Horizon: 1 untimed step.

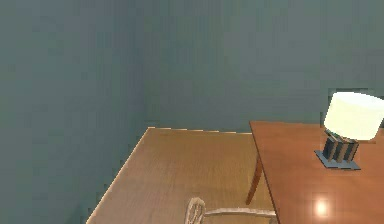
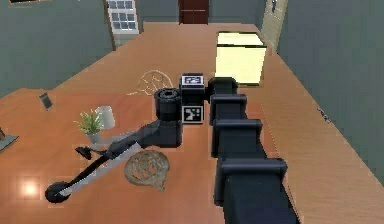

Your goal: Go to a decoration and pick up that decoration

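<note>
The round woven decoration (image 2: 147, 168) lay on the wooden tabletop (image 2: 120, 68), just beside the tool's (image 2: 62, 187) thin fingers. The tool grasped nothing. A small potted plant (image 2: 95, 122) stood near, and a pale yellow block (image 2: 241, 55) well apart.

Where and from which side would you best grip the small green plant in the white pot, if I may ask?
Likely by the white pot, not the thin leaves: it is the solid part. Come from the arm side view's left, where the way is open; a white cup stands close on its right.
</note>
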{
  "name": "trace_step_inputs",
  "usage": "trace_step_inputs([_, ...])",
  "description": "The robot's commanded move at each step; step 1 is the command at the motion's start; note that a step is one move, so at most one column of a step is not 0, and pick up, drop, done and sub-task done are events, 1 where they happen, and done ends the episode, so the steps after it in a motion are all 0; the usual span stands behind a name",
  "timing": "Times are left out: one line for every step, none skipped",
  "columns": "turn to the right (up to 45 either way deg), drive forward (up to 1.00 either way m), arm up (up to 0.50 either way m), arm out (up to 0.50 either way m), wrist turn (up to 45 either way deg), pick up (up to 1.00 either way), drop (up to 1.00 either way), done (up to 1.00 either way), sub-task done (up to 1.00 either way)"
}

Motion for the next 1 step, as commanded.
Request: trace_step_inputs([0.0, 0.00, 0.00, 0.00, 45.0, 0.00, 0.00, 0.00, 0.00])
